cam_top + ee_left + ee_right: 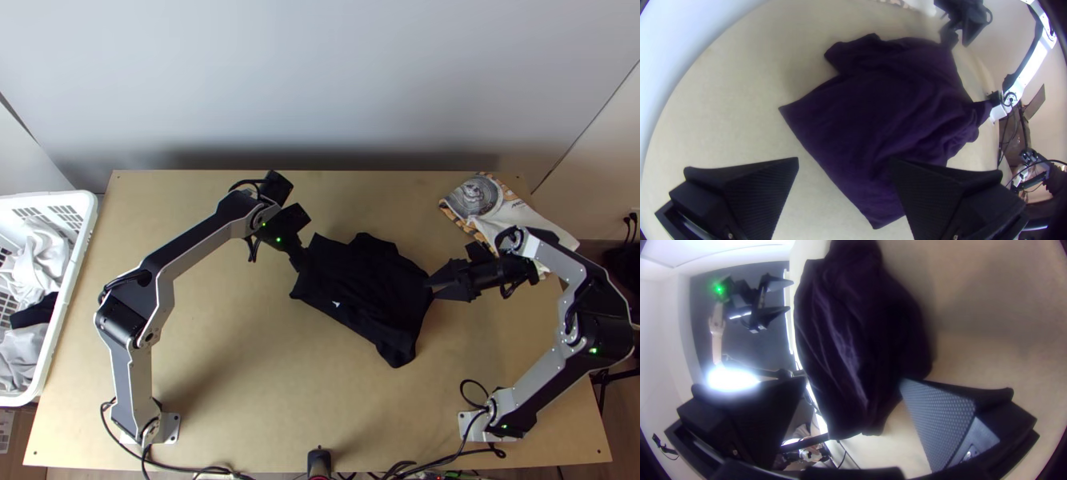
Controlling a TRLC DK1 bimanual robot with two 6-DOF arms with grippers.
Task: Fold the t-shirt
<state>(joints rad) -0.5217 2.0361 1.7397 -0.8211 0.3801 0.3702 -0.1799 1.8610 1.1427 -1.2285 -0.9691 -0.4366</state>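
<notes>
Apparently ungripped at both ends. Left end effector (pixel 844 159): fingers wide apart, nothing held, at the shirt's left end. Right end effector (pixel 853 379): also spread, no cloth pinched, close by the right end.

Dark t-shirt (pixel 368 288) lies mid-table between the two, flatter to the left, rumpled to the right, one corner pointing near. Layers hard to tell apart in black fabric.

Likeliest fault, left: closing on the upper layer alone, so the lower one stays behind and the fold skews. Cause would be a grip too shallow at the edge. Right: the bunched cloth could be taken as a wad, locking creases in. If both then pulled unevenly, the shirt would twist or slide over the bare table (pixel 240 336). Smoothing the right end first seems prudent.

Farther out, the right arm (pixel 588 320) passes over a pale printed cloth (pixel 480 204), far right; a low backward swing might drag it in. White basket (pixel 73 276) at the left edge, holding laundry, poses little risk.
</notes>
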